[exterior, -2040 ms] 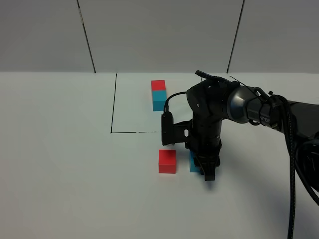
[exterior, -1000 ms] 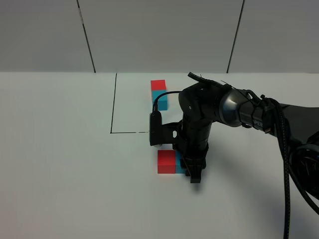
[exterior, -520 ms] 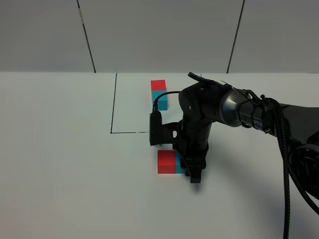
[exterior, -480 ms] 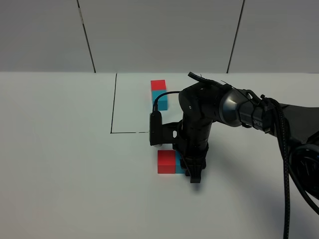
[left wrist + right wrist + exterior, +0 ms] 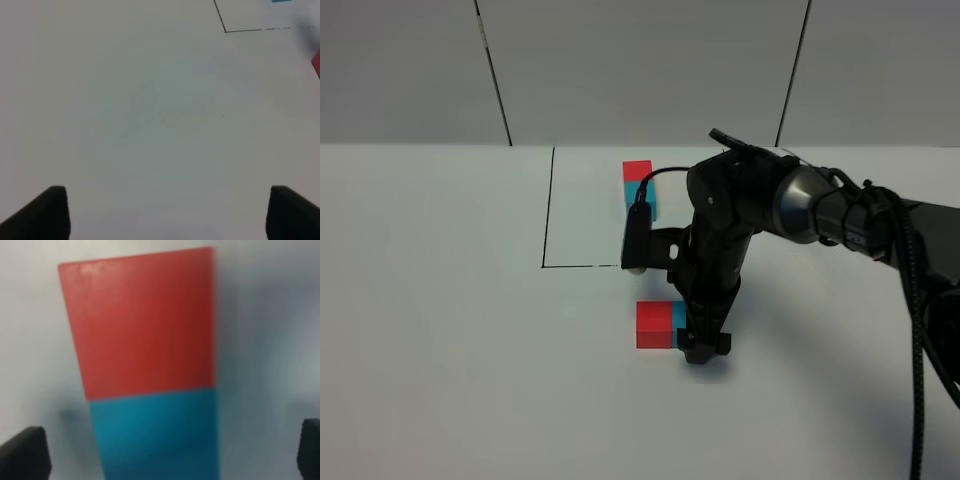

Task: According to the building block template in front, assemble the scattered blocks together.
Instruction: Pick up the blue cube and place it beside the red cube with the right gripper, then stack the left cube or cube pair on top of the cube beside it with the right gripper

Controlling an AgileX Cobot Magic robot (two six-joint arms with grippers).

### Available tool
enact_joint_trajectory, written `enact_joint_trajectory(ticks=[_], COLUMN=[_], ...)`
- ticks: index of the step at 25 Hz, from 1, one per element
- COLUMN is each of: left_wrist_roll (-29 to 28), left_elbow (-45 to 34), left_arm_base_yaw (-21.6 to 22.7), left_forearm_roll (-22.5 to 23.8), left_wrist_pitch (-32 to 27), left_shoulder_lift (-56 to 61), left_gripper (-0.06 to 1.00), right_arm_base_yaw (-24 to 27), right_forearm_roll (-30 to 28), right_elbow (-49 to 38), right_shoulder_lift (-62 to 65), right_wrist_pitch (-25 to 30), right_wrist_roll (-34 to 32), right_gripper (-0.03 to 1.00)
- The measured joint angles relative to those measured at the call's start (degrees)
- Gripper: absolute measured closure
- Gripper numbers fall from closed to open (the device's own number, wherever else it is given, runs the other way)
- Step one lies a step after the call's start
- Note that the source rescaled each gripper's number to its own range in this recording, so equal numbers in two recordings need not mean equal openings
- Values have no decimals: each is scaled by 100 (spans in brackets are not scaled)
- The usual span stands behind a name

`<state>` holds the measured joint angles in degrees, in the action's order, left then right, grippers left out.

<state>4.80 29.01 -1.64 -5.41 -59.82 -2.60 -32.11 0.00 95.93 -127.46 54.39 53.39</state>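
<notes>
The loose red cube (image 5: 654, 325) and the loose cyan cube (image 5: 679, 318) sit side by side and touching on the white table. In the right wrist view the red cube (image 5: 142, 320) and cyan cube (image 5: 155, 432) form one bar. My right gripper (image 5: 699, 346) hangs over the cyan cube's right side. It is open, with its fingertips (image 5: 22, 455) far apart on either side of the cyan cube and holding nothing. The template (image 5: 638, 180), red on cyan, lies inside the black outline (image 5: 548, 210) at the back. My left gripper (image 5: 170, 212) is open and empty over bare table.
The right arm and its cable (image 5: 645, 205) cross in front of the template's cyan end. The left wrist view shows the outline's corner (image 5: 225, 31) and a red edge (image 5: 317, 62). A grey wall stands behind the table.
The right gripper slid the cyan cube left until it met the red cube. It has now let go, opened and lifted a little. The cubes stay joined.
</notes>
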Motion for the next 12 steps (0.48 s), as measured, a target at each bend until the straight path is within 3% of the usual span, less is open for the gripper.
enact_joint_trajectory(ticks=[6,12], left_wrist_roll=[0,0], left_elbow=[0,0], left_arm_base_yaw=[0,0], left_forearm_roll=[0,0], left_wrist_pitch=[0,0], left_shoulder_lift=[0,0], left_gripper=[26,26], right_arm_base_yaw=[105,795], right_forearm_roll=[52,464], right_elbow=[0,-29], right_shoulder_lift=[911,1558], right_wrist_pitch=[163,36], right_wrist_roll=[-1168,-2909], right_gripper=[-3,-3])
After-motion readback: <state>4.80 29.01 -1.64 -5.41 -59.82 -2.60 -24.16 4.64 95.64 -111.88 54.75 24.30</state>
